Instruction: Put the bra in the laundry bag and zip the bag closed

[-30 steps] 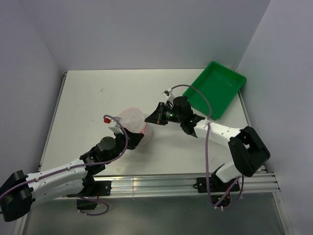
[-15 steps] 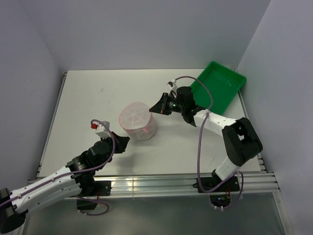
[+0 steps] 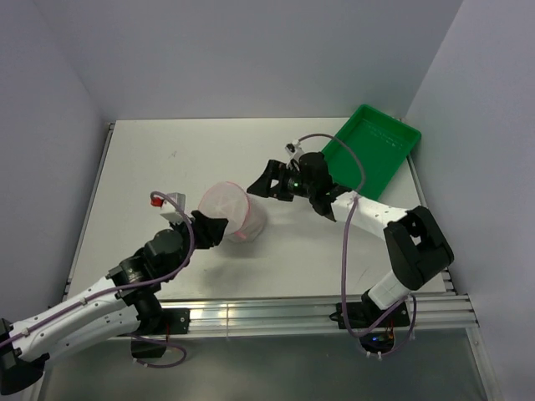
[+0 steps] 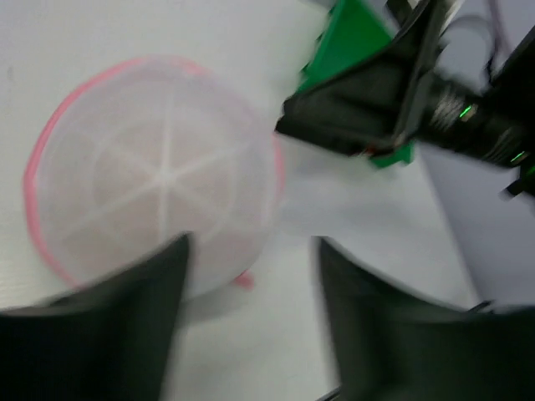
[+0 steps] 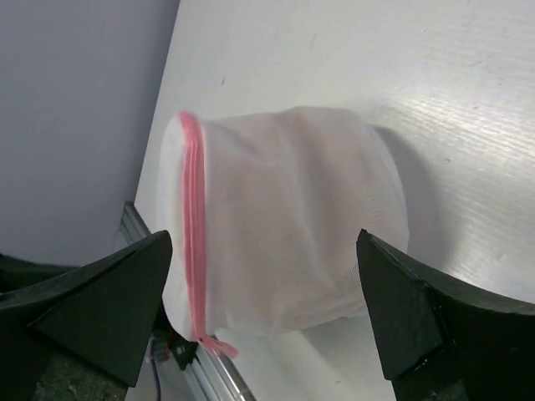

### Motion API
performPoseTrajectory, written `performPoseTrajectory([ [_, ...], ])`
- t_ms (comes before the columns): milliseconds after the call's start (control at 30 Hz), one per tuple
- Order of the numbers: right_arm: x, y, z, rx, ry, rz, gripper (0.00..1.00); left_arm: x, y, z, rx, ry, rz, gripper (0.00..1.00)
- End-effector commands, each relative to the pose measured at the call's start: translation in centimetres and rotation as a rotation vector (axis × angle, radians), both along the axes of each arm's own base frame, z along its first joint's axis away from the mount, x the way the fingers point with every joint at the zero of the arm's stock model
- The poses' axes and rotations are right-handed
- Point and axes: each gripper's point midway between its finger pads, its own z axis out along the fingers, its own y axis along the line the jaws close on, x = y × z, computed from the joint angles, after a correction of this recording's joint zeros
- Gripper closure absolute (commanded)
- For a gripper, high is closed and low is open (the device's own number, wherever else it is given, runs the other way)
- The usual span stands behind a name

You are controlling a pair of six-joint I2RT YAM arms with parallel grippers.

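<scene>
In the middle of the top view, a bit left of centre, the laundry bag [image 3: 233, 212] sits on the white table [image 3: 150, 167], right between the two grippers. The left gripper [image 3: 209, 227] is at its lower left edge and the right gripper [image 3: 261, 180] is just off its upper right.

Left one is released: in the left wrist view both fingers [image 4: 100, 326] stand apart along the bottom of the frame with bare table between them. The bag's round face with its star-shaped seams fills the upper left there. One finger overlaps the bag's lower edge, and it's too blurry to say if it's touching.

Right one is spread wide too. Its fingers [image 5: 84, 292] sit in the bottom corners of the right wrist view with the bag ahead of them, not pinched.

The pink zipper [image 5: 194, 225] runs around the bag's left end in that view, with the pull at the bottom. Can't tell if it's zipped all the way.

The bra [image 5: 309, 209] only shows as a peachy tint through the mesh, so it's inside.

A green tray [image 3: 376, 146] sits at the upper right, well apart from the bag.
</scene>
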Motion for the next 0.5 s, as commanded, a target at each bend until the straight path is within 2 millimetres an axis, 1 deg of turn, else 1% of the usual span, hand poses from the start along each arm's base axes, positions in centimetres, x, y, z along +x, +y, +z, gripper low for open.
performPoseTrajectory([
  [0,1.0,-1.8,3.5,-0.034,-0.119,-0.105,0.0,0.8,0.6,7.9,-0.075,-0.144,0.041,0.1],
  [33,0.7,-2.4,5.1,-0.031,-0.151,-0.121,0.0,0.9,0.9,8.6,-0.062,-0.159,0.049,0.02],
  [67,0.5,-3.0,5.7,-0.039,-0.178,-0.134,0.0,0.9,1.4,9.8,-0.058,-0.17,0.063,0.01],
  [100,0.6,-3.6,6.4,-0.052,-0.198,-0.167,0.0,0.7,1.8,10.7,-0.065,-0.181,0.068,0.01],
  [133,0.1,-4.4,8.4,-0.036,-0.246,-0.185,0.0,0.7,2.1,11.2,-0.057,-0.193,0.068,0.01],
  [200,-0.4,-5.6,9.2,-0.053,-0.277,-0.221,0.0,0.3,2.8,12.7,-0.064,-0.21,0.072,0.01],
  [233,-1.2,-6.2,10.9,-0.036,-0.318,-0.232,0.0,0.2,3.2,12.9,-0.061,-0.212,0.081,0.01],
  [300,-2.1,-7.1,11.1,-0.043,-0.336,-0.245,0.0,-0.1,4.3,13.6,-0.057,-0.215,0.104,0.01],
  [333,-3.0,-7.9,12.5,-0.024,-0.372,-0.26,0.0,-0.3,4.7,13.8,-0.05,-0.218,0.109,0.01],
  [367,-3.5,-8.5,11.9,-0.035,-0.374,-0.267,0.0,-0.5,5.2,14.2,-0.055,-0.223,0.116,0.01],
  [400,-4.1,-9.0,12.2,-0.033,-0.387,-0.276,0.0,-0.9,5.9,14.2,-0.05,-0.226,0.121,0.01],
  [433,-5.1,-10.0,13.6,-0.012,-0.432,-0.299,0.0,-1.1,6.3,14.2,-0.049,-0.228,0.126,0.01],
  [467,-5.6,-10.7,13.3,-0.023,-0.442,-0.315,0.0,-1.5,7.2,14.8,-0.07,-0.24,0.136,0.01],
])
